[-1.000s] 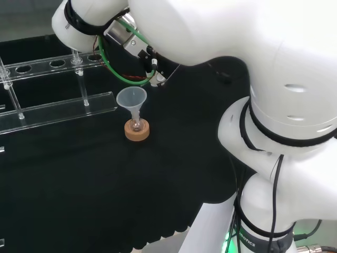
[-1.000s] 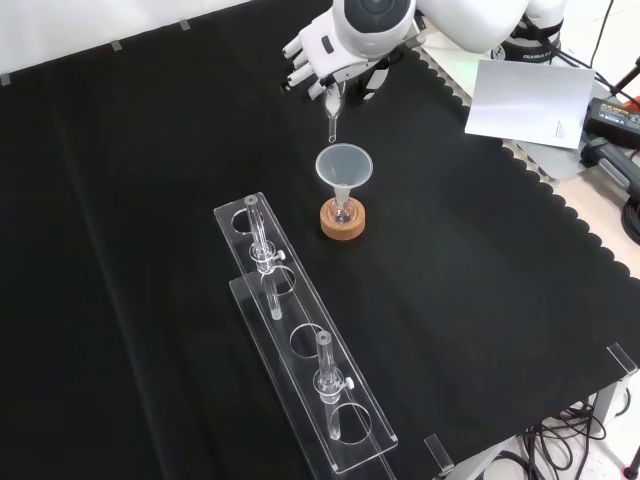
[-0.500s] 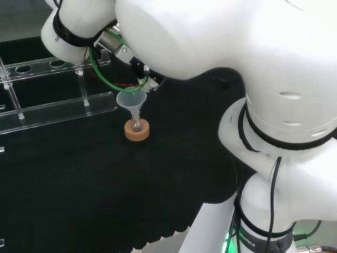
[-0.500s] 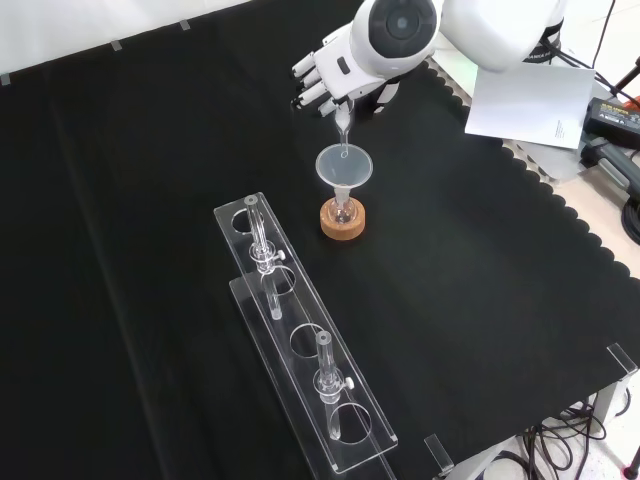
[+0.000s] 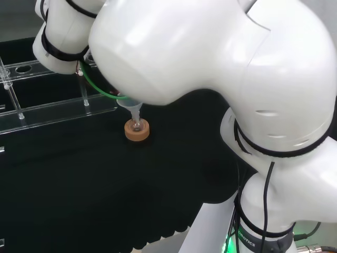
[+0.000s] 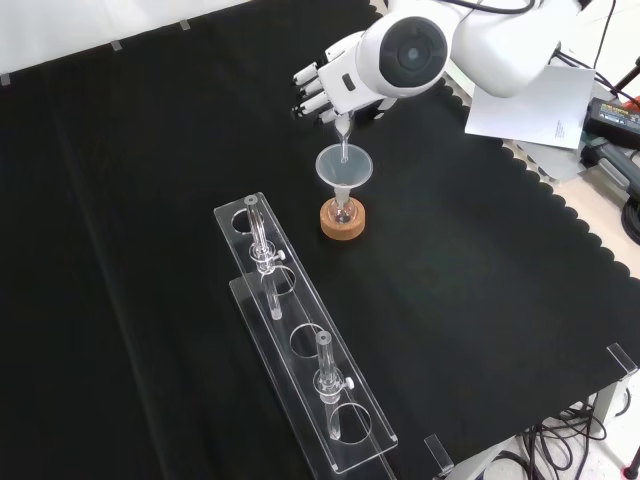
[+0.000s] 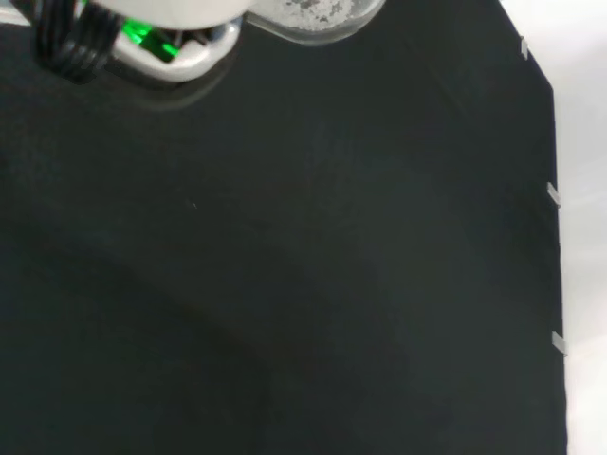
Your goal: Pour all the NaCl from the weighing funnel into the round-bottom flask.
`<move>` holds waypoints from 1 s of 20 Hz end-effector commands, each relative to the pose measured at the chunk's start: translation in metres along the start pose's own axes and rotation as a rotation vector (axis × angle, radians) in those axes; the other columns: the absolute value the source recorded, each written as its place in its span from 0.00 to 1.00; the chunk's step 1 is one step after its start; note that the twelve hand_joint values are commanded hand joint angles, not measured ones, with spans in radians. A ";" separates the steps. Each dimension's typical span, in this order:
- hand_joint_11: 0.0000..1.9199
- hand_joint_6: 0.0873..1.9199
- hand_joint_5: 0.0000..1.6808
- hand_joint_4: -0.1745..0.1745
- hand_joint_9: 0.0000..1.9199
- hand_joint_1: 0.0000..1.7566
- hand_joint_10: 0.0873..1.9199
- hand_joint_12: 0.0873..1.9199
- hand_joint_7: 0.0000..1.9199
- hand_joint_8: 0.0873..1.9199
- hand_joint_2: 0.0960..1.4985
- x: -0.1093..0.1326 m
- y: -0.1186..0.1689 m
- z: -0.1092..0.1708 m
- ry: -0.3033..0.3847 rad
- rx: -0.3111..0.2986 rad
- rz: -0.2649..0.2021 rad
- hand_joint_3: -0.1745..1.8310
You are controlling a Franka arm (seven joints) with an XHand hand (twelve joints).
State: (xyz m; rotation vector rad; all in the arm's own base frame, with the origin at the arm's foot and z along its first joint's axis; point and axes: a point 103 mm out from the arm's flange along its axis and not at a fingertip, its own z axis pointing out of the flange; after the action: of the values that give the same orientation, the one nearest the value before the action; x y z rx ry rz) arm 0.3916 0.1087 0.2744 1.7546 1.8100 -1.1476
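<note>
Fingers point(image 6: 318, 92) curl round weighing funnel point(image 6: 343, 135), front view.

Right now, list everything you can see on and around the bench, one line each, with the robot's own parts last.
Weighing funnel: one, clear, held in the hand, stem pointing down into the wide funnel.
Wide funnel: one, clear, standing in the flask's neck.
Round-bottom flask: one, clear, on the cork ring.
Cork ring: one, tan, mid-cloth.
Rack: one, clear, in front of the flask in the front view, holding glass tubes.
Cloth: one, black, covering the bench.
Paper sheet: one, white, front view's right.
Arm: one, white.
Hand: one, black and white, shut on the weighing funnel.
</note>
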 end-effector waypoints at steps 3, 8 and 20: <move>0.38 0.28 0.77 1.00 0.48 0.64 0.14 0.56 0.26 0.31 0.41 -0.003 0.000 -0.001 -0.063 -0.006 0.004 0.38; 0.38 0.28 0.77 1.00 0.48 0.64 0.14 0.55 0.26 0.32 0.41 -0.003 -0.001 -0.002 -0.107 -0.016 0.007 0.38; 0.38 0.28 0.77 1.00 0.48 0.64 0.14 0.55 0.26 0.32 0.41 -0.004 -0.002 -0.004 -0.204 -0.027 0.014 0.39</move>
State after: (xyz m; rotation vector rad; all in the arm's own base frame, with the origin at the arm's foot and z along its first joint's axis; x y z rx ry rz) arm 0.3915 0.1097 0.2788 1.5996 1.7002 -1.2298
